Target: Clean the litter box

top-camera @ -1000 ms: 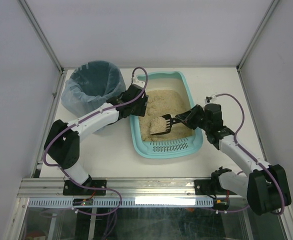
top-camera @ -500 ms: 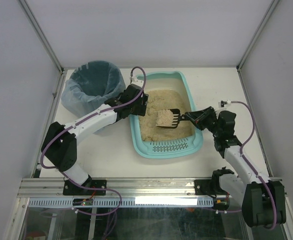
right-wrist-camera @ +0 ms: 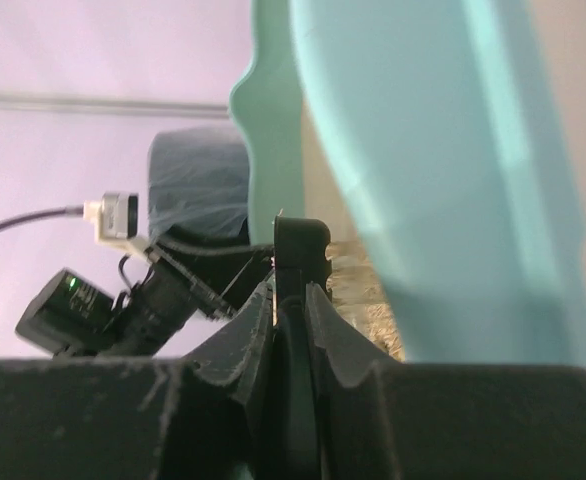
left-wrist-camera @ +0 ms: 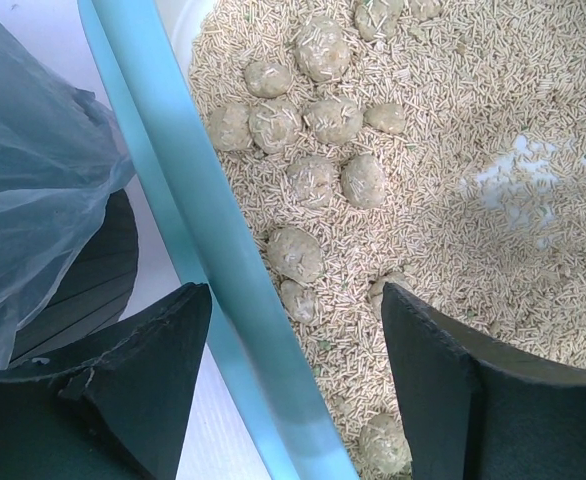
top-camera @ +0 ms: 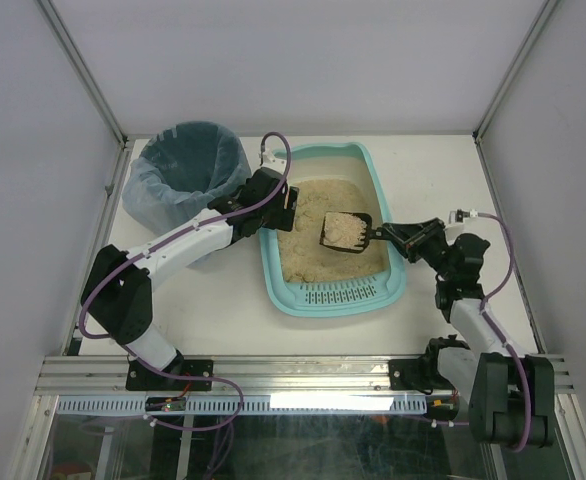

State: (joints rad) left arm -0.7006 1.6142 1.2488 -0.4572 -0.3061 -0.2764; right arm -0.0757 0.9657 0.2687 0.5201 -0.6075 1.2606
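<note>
The light teal litter box (top-camera: pixel 318 300) lies mid-table with beige litter and a slotted grate (top-camera: pixel 343 293) at its near end. My right gripper (top-camera: pixel 398 236) is shut on the handle of a black scoop (top-camera: pixel 346 231), which is held above the litter with a load of litter in it. In the right wrist view the handle (right-wrist-camera: pixel 298 260) stands edge-on between my fingers, with the box wall (right-wrist-camera: pixel 443 180) close by. My left gripper (top-camera: pixel 278 205) is open and straddles the box's left rim (left-wrist-camera: pixel 203 230). Several grey clumps (left-wrist-camera: pixel 313 180) lie in the litter.
A round dark bin with a bluish bag liner (top-camera: pixel 188 170) stands at the back left, next to the litter box; its bag (left-wrist-camera: pixel 33 170) fills the left of the left wrist view. Metal frame posts and walls bound the table.
My right gripper has lifted the scoop out of the litter with a load in it and drawn it up and to the right. The left arm has hardly moved.
</note>
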